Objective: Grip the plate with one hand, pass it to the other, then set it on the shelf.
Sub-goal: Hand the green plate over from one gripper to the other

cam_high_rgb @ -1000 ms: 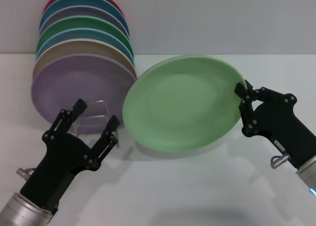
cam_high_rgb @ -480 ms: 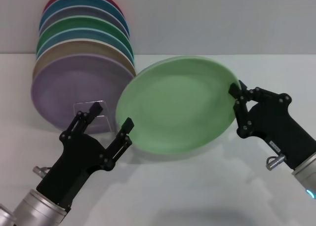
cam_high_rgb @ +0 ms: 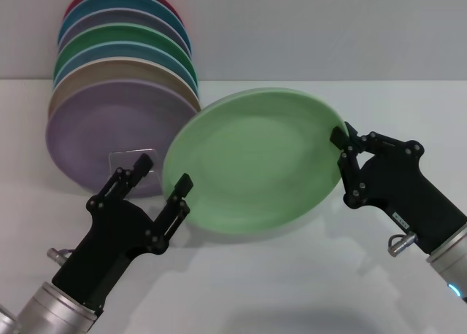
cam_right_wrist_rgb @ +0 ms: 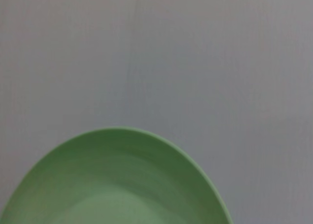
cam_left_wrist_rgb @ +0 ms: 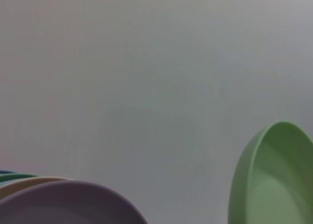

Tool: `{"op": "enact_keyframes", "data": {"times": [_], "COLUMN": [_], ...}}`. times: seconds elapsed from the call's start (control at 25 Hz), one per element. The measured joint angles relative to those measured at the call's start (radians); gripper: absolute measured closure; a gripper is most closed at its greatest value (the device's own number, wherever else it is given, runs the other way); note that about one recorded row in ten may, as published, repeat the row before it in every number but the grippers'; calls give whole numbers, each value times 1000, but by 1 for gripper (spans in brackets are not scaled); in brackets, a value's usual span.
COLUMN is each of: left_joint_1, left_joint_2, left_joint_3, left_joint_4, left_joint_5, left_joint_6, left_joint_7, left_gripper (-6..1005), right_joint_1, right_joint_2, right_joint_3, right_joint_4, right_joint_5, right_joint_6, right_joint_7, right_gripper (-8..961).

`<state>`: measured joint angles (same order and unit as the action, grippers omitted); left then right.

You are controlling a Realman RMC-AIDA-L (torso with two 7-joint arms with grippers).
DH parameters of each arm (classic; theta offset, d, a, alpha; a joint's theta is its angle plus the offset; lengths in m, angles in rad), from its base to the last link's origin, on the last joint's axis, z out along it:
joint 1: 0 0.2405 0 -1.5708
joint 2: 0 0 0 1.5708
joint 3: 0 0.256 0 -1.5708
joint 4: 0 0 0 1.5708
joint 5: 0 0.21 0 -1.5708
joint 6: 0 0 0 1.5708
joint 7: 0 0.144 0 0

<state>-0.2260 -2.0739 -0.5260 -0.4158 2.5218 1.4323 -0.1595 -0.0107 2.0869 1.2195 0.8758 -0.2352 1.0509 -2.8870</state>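
Mid-handover: my right hand pinches the rim of the plate, holding it tilted in the air above the worktop, just right of the shelf. My left hand, fingers spread and empty, flanks its near edge. Transfer and shelving remain. Since a second ago, plate and left hand have closed together.

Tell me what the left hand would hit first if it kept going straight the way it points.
Probably the lower left rim of the pale green plate: the left hand, open, has one finger beside that rim. Depth is unclear; its other finger lines up with the clear shelf.
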Motion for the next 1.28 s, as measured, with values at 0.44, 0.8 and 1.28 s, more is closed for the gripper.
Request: {"op": "enact_keyframes", "data": {"times": [0.44, 0.8, 1.28], "left_joint_1": [5, 7, 7], "left_joint_2": [2, 1, -2], "left_joint_3": [0, 0, 0], "left_joint_4": [0, 0, 1], "left_joint_5": [0, 0, 0], "left_joint_6": [6, 8, 7], "left_joint_7": [3, 3, 3], "left_gripper": [537, 616, 747], "right_joint_1": [0, 0, 0], "right_joint_2": [0, 3, 2], "right_joint_3": [-11, -11, -12], "right_joint_4": [2, -3, -4], "right_joint_5": [0, 0, 0], "right_joint_6": [0, 0, 0], "right_joint_7": [0, 0, 0], "right_gripper": [932, 932, 931]}}
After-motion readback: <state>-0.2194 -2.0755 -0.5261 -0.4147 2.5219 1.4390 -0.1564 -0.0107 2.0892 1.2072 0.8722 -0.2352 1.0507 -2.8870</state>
